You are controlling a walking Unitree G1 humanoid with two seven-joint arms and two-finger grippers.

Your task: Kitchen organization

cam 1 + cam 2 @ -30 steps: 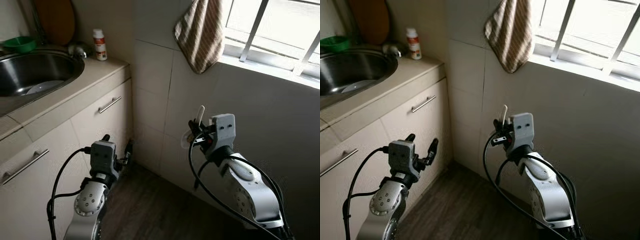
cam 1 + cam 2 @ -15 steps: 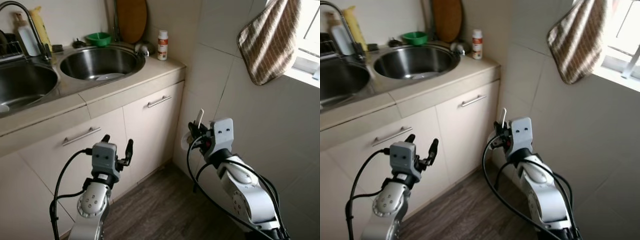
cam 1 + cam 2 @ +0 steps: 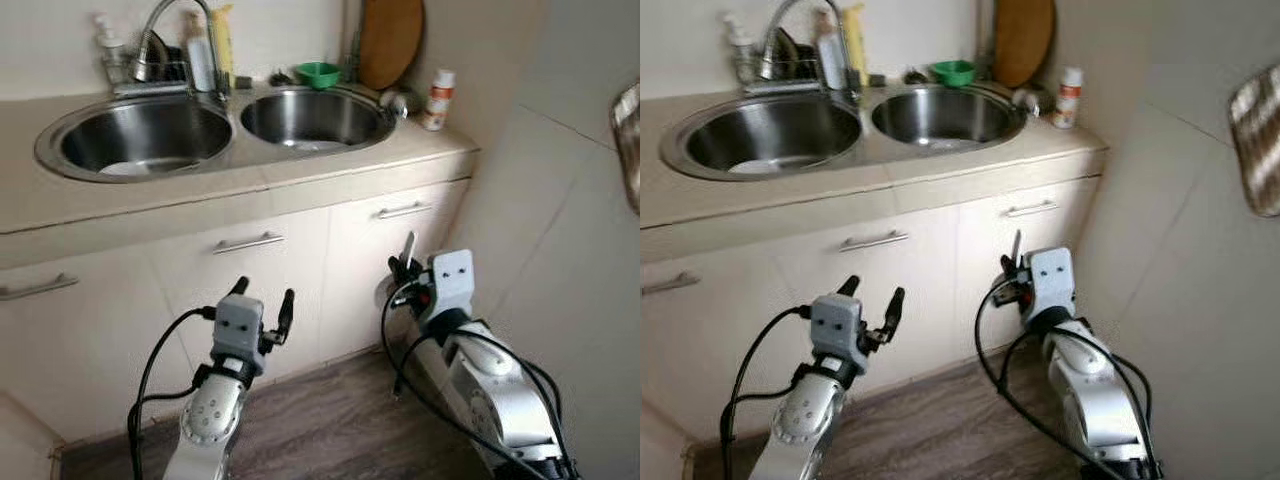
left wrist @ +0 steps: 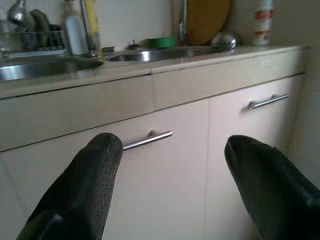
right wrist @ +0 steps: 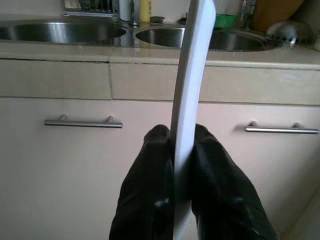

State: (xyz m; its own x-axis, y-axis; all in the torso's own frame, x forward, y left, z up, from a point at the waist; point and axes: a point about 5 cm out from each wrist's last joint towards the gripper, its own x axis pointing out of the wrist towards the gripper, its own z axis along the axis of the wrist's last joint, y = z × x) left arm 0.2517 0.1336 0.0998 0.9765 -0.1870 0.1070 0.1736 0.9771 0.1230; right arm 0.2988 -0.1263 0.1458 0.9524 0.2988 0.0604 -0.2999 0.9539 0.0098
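Note:
My right gripper (image 3: 401, 272) is held up in front of the cabinet doors, shut on a white spoon or ladle that stands handle up between its fingers. That utensil's handle also appears as a thin white strip (image 3: 407, 248) in the left eye view. My left gripper (image 3: 264, 291) is open and empty, raised level with the cabinet fronts (image 4: 170, 145). Above them is a steel double sink with a left basin (image 3: 70, 160) and a right basin (image 3: 375, 110). Something pale lies at the bottom of each basin.
A faucet (image 3: 165, 25), bottles and a dish rack stand behind the sink. A green bowl (image 3: 318, 73), a wooden board (image 3: 390, 40) and a white bottle (image 3: 435, 98) sit at the counter's right end. A tiled wall with a striped towel (image 3: 1255, 140) closes the right side.
The camera has swung left, so the sink and cabinets now face me and the window has left the view. Both grippers keep their pose; the right one still holds the spoon or ladle.

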